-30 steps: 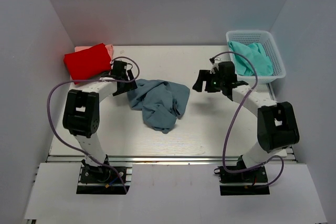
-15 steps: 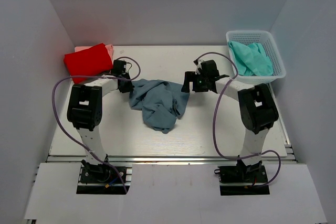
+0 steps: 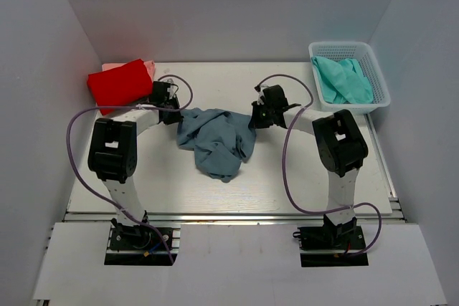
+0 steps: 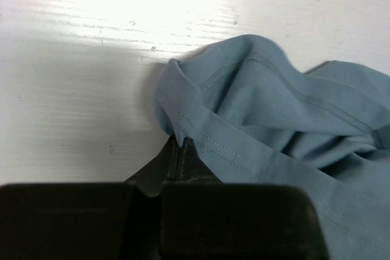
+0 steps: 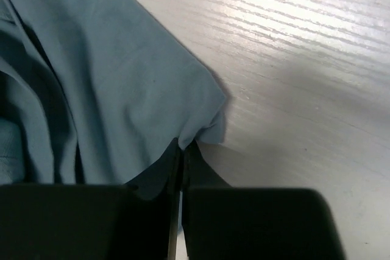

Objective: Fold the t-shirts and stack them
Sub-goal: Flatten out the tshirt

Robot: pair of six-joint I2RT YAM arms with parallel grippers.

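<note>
Left end effector [image 4: 181, 144] is pinched together on the left hem of the blue-grey t-shirt [image 3: 219, 141], and the right end effector [image 5: 181, 148] is clamped on its right corner. The shirt lies crumpled mid-tabletop [image 3: 308, 170]. A red t-shirt [image 3: 118, 85] sits far left, and a teal t-shirt [image 3: 344, 80] lies in the basket [image 3: 380, 102] far right.

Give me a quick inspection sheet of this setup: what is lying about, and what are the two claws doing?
Surface: pale table, no spills seen.
Job's things: blue shirt crumpled mid-table; red shirt folded at far left, with an edge of the pink shirt showing beside it; teal shirt in the basket.
Clutter: nothing seen.
Grippers: left gripper and right gripper each shut on an edge of the blue shirt, at opposite sides.
Cables: purple cables loop beside each arm.
Surroundings: plain walls on three sides.
</note>
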